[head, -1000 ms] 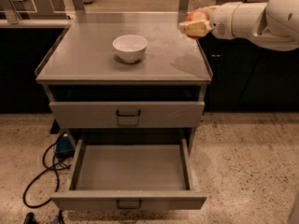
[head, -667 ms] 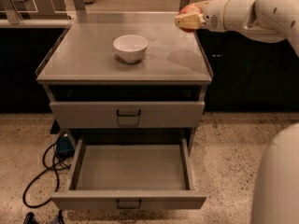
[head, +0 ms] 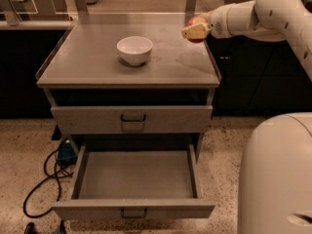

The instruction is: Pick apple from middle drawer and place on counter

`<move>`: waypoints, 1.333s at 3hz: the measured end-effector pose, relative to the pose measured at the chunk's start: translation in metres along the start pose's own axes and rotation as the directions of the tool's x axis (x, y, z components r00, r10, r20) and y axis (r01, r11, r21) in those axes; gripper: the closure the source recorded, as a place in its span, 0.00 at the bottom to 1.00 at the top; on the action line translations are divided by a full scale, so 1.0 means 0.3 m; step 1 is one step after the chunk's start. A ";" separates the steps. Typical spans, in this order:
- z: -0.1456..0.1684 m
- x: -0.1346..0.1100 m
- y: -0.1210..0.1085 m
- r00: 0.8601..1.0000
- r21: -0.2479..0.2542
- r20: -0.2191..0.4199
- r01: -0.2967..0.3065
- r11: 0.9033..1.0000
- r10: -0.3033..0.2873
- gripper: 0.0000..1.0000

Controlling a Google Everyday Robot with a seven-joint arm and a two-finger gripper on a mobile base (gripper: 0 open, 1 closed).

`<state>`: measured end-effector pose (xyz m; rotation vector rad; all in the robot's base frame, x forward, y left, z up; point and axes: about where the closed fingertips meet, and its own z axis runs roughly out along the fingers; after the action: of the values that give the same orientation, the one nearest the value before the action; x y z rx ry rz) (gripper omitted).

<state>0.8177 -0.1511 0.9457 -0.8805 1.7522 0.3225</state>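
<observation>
My gripper [head: 194,31] is shut on the apple [head: 196,20], a small red fruit that shows above and below the pale fingers. It holds the apple a little above the right rear part of the grey counter [head: 87,62], to the right of the white bowl. The middle drawer [head: 136,178] is pulled out below and nothing lies in it. Its front panel carries a small black loop handle [head: 133,212].
A white ceramic bowl [head: 134,49] stands on the counter, left of centre. The drawer above [head: 131,119] is shut. A blue object and black cables [head: 53,167] lie on the floor at the left. My white base [head: 275,179] fills the lower right.
My arm has moved left with the apple, from beyond the counter's right edge to above its right rear part. The bowl and drawers have not moved.
</observation>
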 end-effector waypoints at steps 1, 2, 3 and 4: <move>-0.035 0.123 0.008 0.997 0.001 -0.077 -0.002 1.000 0.002 1.00; -0.036 0.249 0.037 0.991 -0.028 -0.130 -0.033 0.999 0.029 1.00; 0.005 0.352 0.079 0.984 -0.091 -0.169 -0.071 0.993 0.055 1.00; 0.010 0.359 0.085 0.983 -0.098 -0.173 -0.074 0.992 0.056 0.81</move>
<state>0.7881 -0.1748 0.8416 -0.9491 1.9390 0.3946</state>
